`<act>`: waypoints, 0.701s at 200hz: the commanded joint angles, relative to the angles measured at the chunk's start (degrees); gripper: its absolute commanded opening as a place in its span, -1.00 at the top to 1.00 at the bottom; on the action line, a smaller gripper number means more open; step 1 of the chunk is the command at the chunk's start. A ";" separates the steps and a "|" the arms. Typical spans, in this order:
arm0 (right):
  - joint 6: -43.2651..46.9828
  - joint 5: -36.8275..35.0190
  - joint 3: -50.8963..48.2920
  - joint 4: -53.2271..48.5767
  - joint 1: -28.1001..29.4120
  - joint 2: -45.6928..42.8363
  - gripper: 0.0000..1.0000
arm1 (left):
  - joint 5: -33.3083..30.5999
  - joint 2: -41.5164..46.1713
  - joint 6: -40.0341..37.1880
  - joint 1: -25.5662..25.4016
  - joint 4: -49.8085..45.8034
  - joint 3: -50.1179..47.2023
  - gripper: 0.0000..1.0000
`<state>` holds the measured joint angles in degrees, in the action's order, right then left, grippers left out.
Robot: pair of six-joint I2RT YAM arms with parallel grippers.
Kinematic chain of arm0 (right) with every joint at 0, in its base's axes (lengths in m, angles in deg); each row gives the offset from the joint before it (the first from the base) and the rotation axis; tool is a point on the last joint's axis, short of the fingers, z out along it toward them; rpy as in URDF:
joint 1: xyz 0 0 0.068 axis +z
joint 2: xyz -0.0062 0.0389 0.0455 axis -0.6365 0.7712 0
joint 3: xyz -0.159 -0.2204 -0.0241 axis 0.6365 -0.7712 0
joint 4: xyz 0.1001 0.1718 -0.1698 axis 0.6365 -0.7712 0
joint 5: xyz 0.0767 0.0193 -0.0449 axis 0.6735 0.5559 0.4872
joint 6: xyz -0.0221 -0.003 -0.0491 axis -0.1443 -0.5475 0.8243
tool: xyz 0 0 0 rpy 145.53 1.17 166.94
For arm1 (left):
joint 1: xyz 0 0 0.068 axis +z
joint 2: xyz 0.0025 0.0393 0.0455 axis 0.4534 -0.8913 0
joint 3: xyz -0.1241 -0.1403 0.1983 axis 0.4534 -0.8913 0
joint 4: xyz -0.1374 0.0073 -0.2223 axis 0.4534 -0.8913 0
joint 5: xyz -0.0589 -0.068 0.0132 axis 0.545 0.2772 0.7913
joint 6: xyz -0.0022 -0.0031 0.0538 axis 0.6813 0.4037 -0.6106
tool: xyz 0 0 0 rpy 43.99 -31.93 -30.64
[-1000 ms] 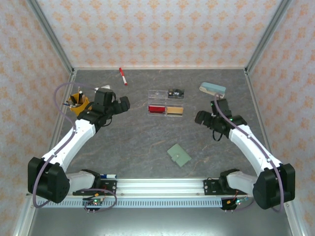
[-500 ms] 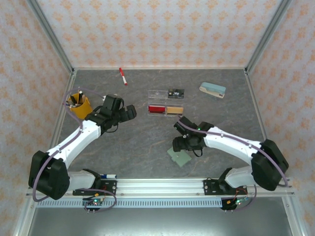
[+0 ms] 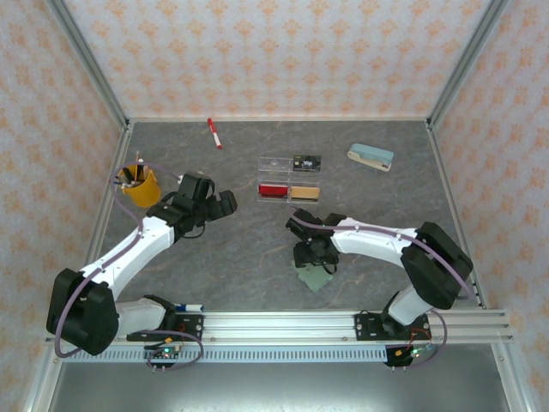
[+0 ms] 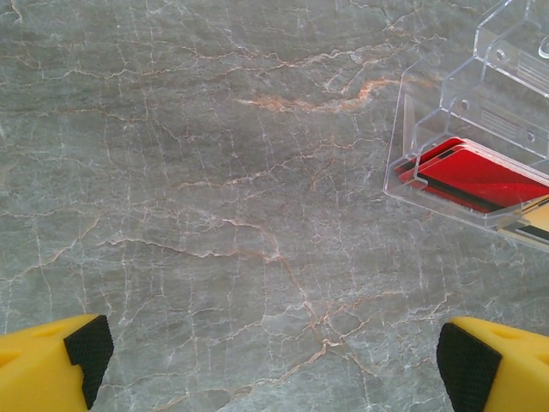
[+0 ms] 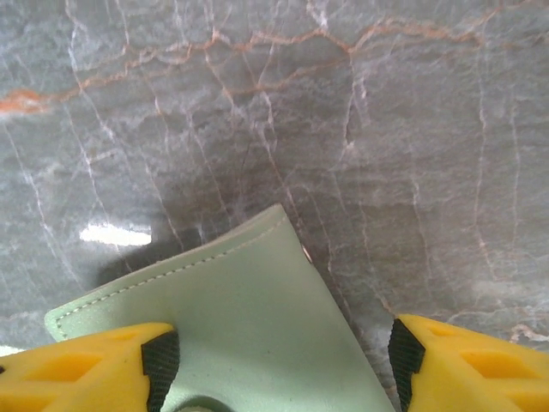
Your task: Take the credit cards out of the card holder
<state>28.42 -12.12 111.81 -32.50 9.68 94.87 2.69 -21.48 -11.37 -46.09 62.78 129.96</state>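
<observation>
Top view: the left gripper hangs over bare table to the left of the tray, with its jaws spread wide and nothing between them. The right gripper points down at the far edge of the wallet. The wallet lies flat near the front rail, right of centre and well apart from the tray. The red card lies in the tray's near-left compartment, and the tan card lies in the near-right one beside it. A stapler lies at far right, a marker at far left, and a yellow cup stands near the left wall. Left wrist view: the pads sit at the lower corners, far apart, over bare stone. The tray's corner, with the red card inside, shows at upper right, clear of the fingers. Right wrist view: the right gripper is closing, jaws still apart. A corner of the wallet lies flat on the table between them, with one pad over its surface and the other beside its right edge
</observation>
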 commanded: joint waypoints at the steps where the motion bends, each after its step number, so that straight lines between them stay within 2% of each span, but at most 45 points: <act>1: -4.42 -7.68 0.11 4.38 -0.21 3.69 -0.37 | 0.19 1.36 1.05 -0.22 0.61 -0.90 -1.00; 54: -7.57 -11.22 4.54 9.32 -3.69 6.45 -0.33 | 4.58 1.05 3.38 -0.20 1.86 -1.15 -1.00; 90: -7.72 -9.06 7.88 8.80 -5.10 5.96 -0.32 | 9.45 -0.60 3.85 -0.20 2.31 -0.60 -1.00; 124: -9.62 -6.76 8.03 4.50 -5.66 2.39 -0.41 | 13.41 -1.42 3.11 -0.62 2.14 -0.84 -1.00; 140: -12.38 -4.39 6.53 5.56 -6.35 0.38 -0.47 | 14.53 -2.79 2.46 -1.07 1.80 -0.37 -1.00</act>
<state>20.39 -18.28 118.65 -25.15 4.26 99.70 13.53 -22.47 -8.23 -46.12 64.13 129.19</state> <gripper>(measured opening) 0.711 0.998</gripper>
